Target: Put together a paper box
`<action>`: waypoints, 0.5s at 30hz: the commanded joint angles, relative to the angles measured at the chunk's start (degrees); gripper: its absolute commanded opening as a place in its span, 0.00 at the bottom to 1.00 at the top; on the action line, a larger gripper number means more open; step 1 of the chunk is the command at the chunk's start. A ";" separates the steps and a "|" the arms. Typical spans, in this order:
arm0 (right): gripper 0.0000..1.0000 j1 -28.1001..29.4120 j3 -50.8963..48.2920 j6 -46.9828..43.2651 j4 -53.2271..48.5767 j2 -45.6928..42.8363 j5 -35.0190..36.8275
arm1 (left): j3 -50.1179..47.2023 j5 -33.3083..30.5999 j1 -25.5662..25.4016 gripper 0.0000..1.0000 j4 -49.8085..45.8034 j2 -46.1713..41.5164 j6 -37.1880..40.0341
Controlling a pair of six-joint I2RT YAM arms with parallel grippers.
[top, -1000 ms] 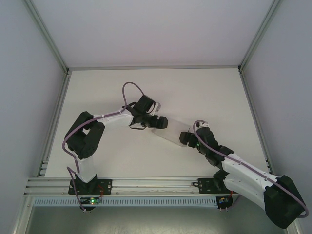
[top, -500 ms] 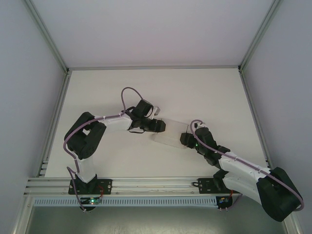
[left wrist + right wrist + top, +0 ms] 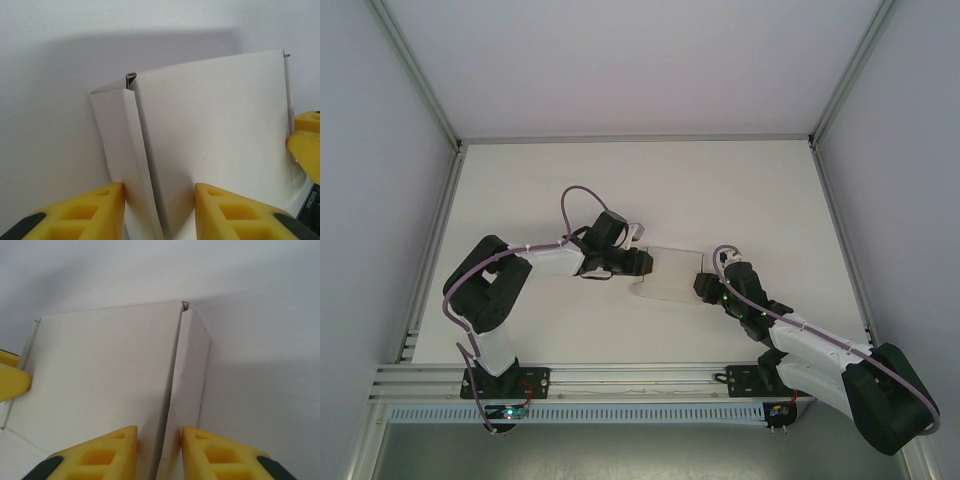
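The paper box (image 3: 670,272) is white card lying between my two grippers in the middle of the table. My left gripper (image 3: 642,264) is closing on its left end. In the left wrist view the yellow fingers (image 3: 107,205) straddle a folded side flap and the edge of the main panel (image 3: 210,125), both touching card. My right gripper (image 3: 703,287) is part open at the opposite end. In the right wrist view its jaws (image 3: 159,432) are close to the fold between the wide panel (image 3: 100,370) and a narrow flap (image 3: 192,365). Each wrist view shows the other gripper's yellow fingertips at the box's far edge.
The white table (image 3: 620,190) is walled by an aluminium frame with posts at the back corners (image 3: 457,145). The front rail (image 3: 620,378) carries both arm bases. The left arm's cable loops up above its wrist (image 3: 575,200).
Both grippers have narrowed from wide open onto the box's ends. The box has swung from a slant to nearly level, and the left gripper has shifted slightly down and left.
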 commanded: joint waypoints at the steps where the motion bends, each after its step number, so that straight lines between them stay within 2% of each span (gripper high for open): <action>1: 0.26 -0.87 -0.25 -0.74 -3.87 1.28 0.36 | -1.92 -2.58 0.42 0.35 -0.43 -0.82 -0.85; 4: 0.26 -0.92 0.95 -1.19 -4.45 0.60 -0.83 | -2.39 -2.76 0.38 0.31 0.05 -0.91 -1.32; 6: 0.30 -1.00 2.14 -1.28 -5.61 -0.43 -0.97 | -2.97 -2.74 0.38 0.27 0.85 -1.12 -1.96; 9: 0.47 -0.95 4.01 -1.63 -8.20 -2.29 -0.20 | -4.34 -3.38 0.38 0.20 2.45 -1.88 -3.22; 10: 0.57 -0.93 4.52 -1.56 -8.80 -2.91 0.07 | -4.86 -3.74 0.40 0.19 2.84 -1.99 -3.50; 13: 0.66 -0.96 5.12 -1.09 -9.64 -4.92 0.61 | -6.52 -5.17 0.54 0.13 4.27 -2.92 -4.66; 15: 0.78 -1.05 5.45 -0.16 -9.66 -6.09 0.36 | -8.09 -5.08 0.73 0.11 6.58 -3.44 -5.80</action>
